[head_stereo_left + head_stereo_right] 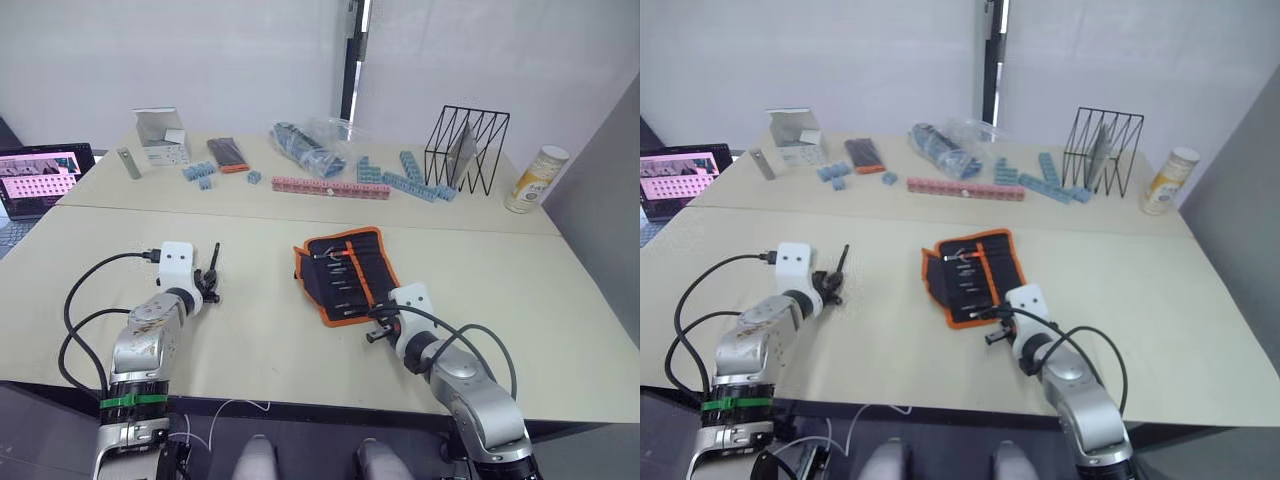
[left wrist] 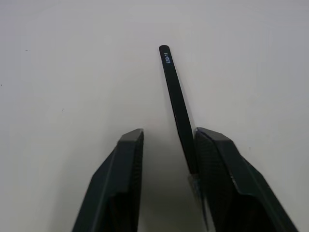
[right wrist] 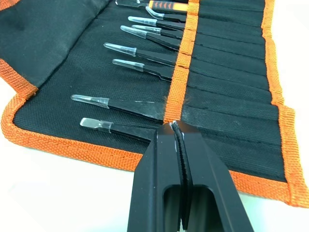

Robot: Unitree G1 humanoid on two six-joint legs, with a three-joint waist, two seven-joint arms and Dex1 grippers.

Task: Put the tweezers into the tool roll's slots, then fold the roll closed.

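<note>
The left gripper (image 2: 166, 145) was spread, one tweezer (image 2: 176, 104) against its finger; the tool roll (image 1: 347, 273) lay at three o'clock; the right gripper (image 3: 175, 126) was clenched

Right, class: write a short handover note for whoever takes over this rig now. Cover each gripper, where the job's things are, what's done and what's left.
Left gripper: open, one loose tweezer on the table lying against one finger.
Right gripper: shut, empty, tips at the orange centre strip of the tool roll.
Roll lies open on the table.
Done: several tweezers are in the slots.
Left: grasp the loose tweezer, slot it, fold the roll closed.
</note>
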